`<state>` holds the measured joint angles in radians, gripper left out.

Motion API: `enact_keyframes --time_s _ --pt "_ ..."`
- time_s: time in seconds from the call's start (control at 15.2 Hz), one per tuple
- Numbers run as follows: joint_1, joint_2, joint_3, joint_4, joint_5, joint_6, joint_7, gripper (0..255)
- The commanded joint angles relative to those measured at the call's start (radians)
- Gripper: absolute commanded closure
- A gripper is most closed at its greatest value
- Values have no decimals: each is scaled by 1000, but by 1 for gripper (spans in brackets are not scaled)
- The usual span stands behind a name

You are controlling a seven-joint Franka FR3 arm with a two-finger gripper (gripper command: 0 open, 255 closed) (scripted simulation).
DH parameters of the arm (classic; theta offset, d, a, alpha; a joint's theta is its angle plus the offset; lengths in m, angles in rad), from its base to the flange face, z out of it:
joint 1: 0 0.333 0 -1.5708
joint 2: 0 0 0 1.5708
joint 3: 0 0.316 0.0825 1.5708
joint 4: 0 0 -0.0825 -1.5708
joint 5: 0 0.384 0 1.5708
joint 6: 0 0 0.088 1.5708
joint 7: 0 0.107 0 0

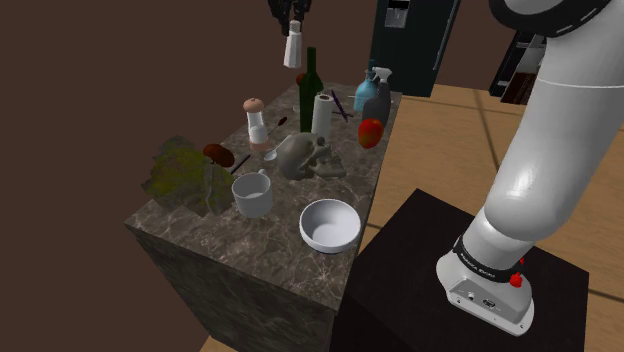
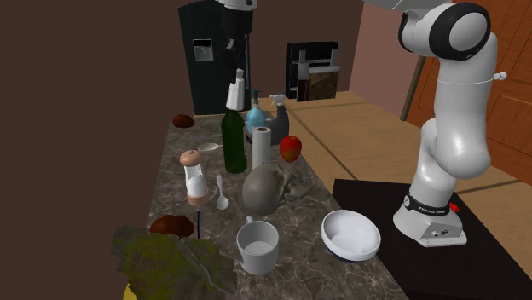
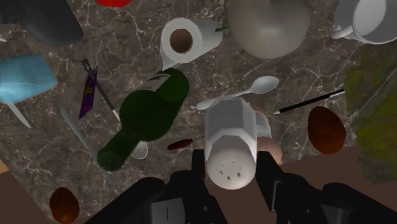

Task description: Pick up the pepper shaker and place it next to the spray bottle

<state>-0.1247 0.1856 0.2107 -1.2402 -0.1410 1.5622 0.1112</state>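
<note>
me: brown walls, a wood floor, a dark fridge at the back, and straight beneath my gripper a dark marbled counter crowded with kitchen things.

you: and the gripper itself?

me: my two black fingers are clamped on the pepper shaker, one on each side of its white body, with its holed cap turned up towards my wrist camera. the jaws stand only the shaker's width apart. it hangs from me high above the counter.

you: what lies right under it?

me: a green bottle, upright, almost directly below me. a white paper roll stands just beside it, and a spoon lies flat on the marble.

you: where is the spray bottle?

me: the dark grey spray bottle stands down on the counter, past the green bottle and the roll, off to one side of me. a red fruit sits just by it. the shaker and the spray bottle are well apart, mostly in height.

you: any containers?

me: a white mug and a white bowl, farther from my gripper, toward the counter's end by my stand. both show bare white insides. a grey jug stands between them and the roll, and i cannot see into it. a second shaker with a pale top stands on the marble too, with leafy greens near it.
</note>
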Motion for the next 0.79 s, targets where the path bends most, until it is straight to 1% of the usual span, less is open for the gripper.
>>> enact_keyframes --time_s 0.0,0.33,0.73 --pt "-30 -13 -17 -11 12 4 -47 255" --pt "-105 -32 -63 -36 41 23 -163 255" --pt "-190 -13 -119 -12 70 27 -300 255"
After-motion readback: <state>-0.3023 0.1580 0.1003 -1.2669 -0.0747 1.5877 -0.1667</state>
